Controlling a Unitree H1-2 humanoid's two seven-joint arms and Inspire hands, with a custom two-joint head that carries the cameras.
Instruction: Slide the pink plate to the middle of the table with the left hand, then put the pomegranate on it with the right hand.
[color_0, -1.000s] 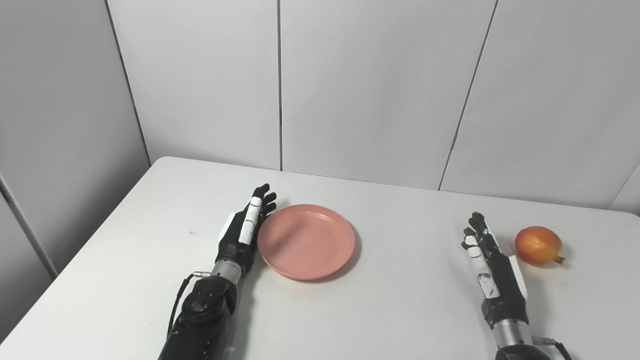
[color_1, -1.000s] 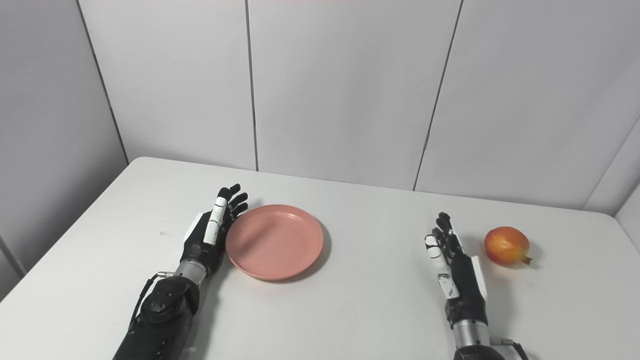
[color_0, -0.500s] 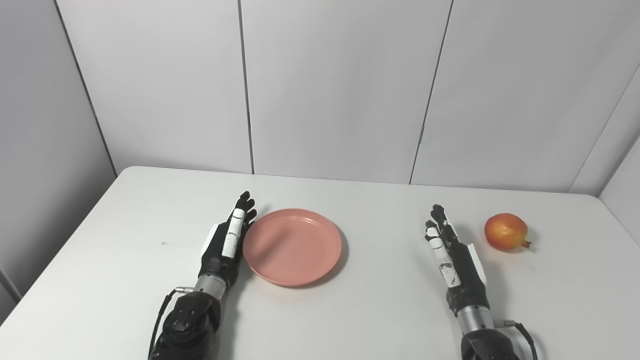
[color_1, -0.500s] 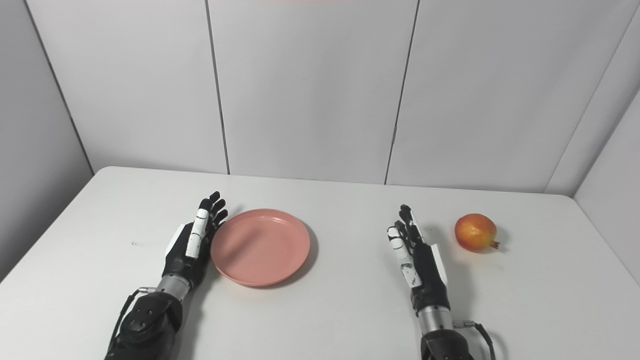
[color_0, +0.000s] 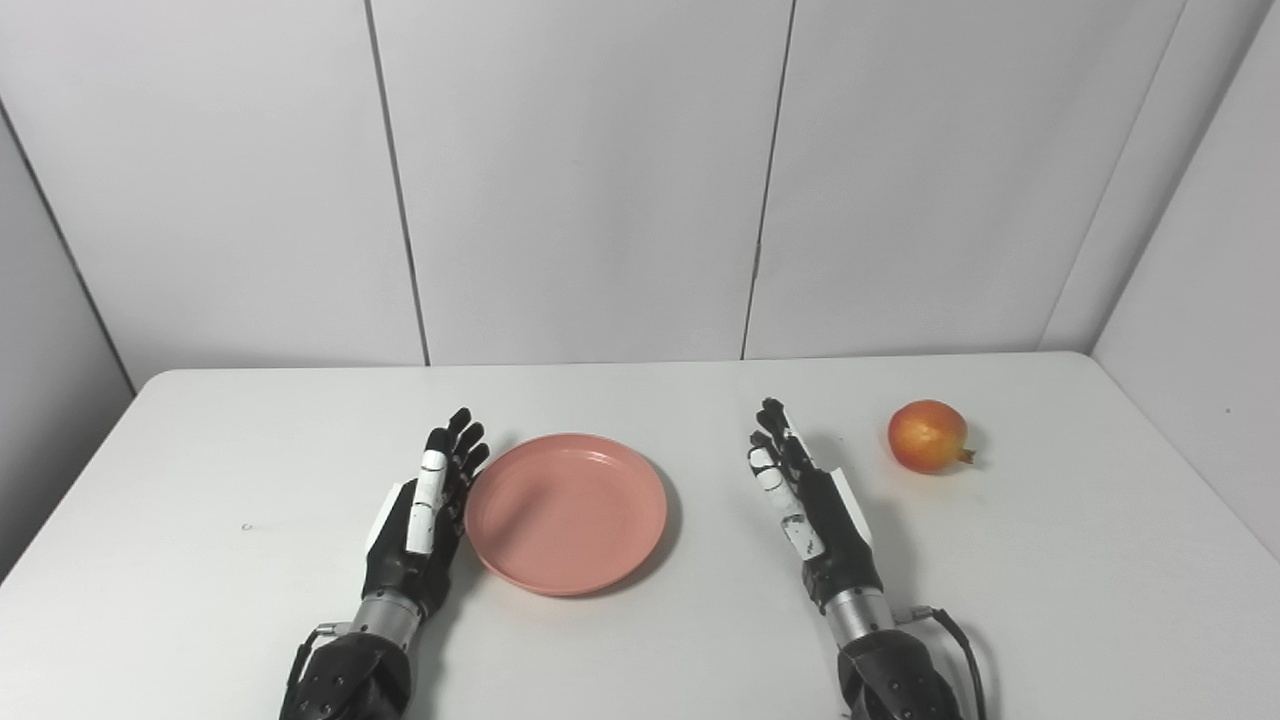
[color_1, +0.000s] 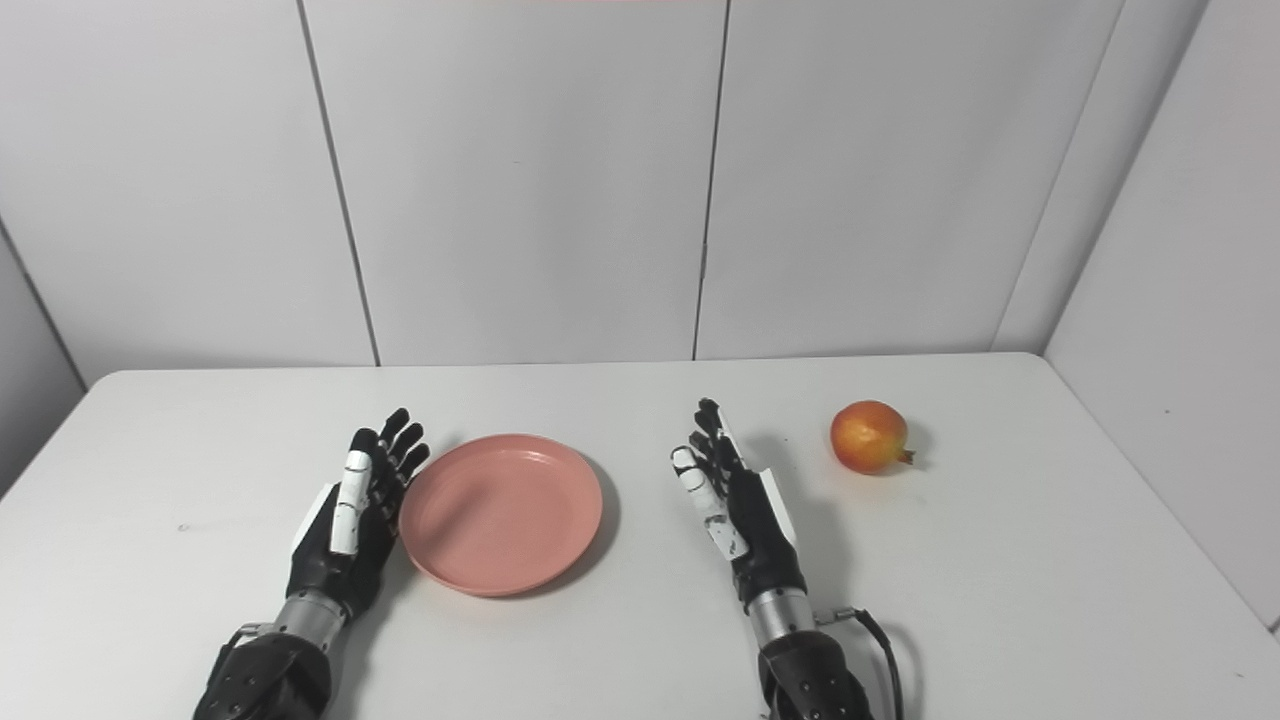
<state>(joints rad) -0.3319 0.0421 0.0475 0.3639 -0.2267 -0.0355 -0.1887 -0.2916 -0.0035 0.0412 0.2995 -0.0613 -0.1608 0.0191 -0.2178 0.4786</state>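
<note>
The round pink plastic plate (color_0: 566, 511) lay flat on the white table (color_0: 200, 560), a little left of centre. The black left hand (color_0: 420, 520) stood on edge against the plate's left rim, fingers straight and together, gripping nothing. The black right hand (color_0: 805, 505) stood upright and empty, fingers extended. The red-orange pomegranate (color_0: 927, 436) sat well apart to its right.

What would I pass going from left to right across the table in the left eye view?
Left hand → pink plate → right hand → pomegranate, all on the white table. The left hand lies right beside the plate's left rim; the pomegranate sits apart from the right hand.
</note>
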